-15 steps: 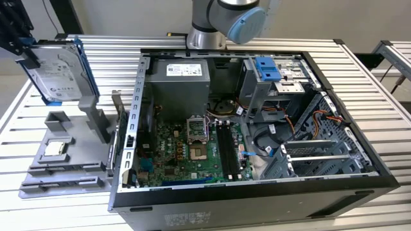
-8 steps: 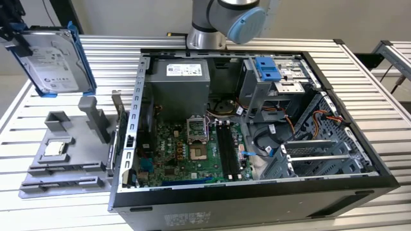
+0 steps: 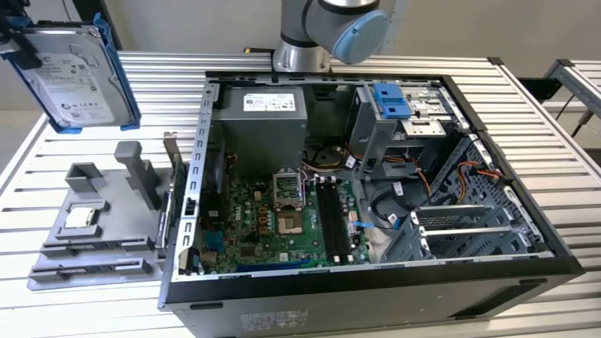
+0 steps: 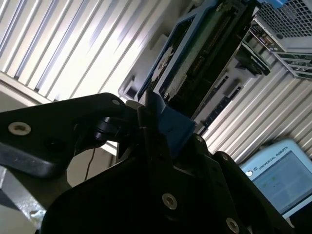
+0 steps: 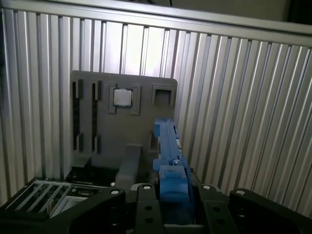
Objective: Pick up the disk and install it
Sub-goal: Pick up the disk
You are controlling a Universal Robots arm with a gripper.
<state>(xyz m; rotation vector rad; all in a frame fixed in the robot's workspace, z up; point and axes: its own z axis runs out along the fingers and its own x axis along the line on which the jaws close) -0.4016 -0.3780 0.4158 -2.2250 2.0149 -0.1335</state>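
While tool (image 5: 174,191) clamps disk (image 3: 80,76) aloft, grey tray (image 3: 120,236) below, open case (image 3: 376,304) beside

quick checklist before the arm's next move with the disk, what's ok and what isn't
1. Grip: in the first wrist view the gripper is shut on the disk by its blue bracket: ok.
2. Disk clear of the grey tray: in the exterior view it hangs in the air above it: ok.
3. Computer case open: ok.
4. Drive cage slot free: cannot tell, its inside is hidden.
5. Cables beside the cage out of the way: cannot tell.
6. Disk installed: not ok, not yet in the case.
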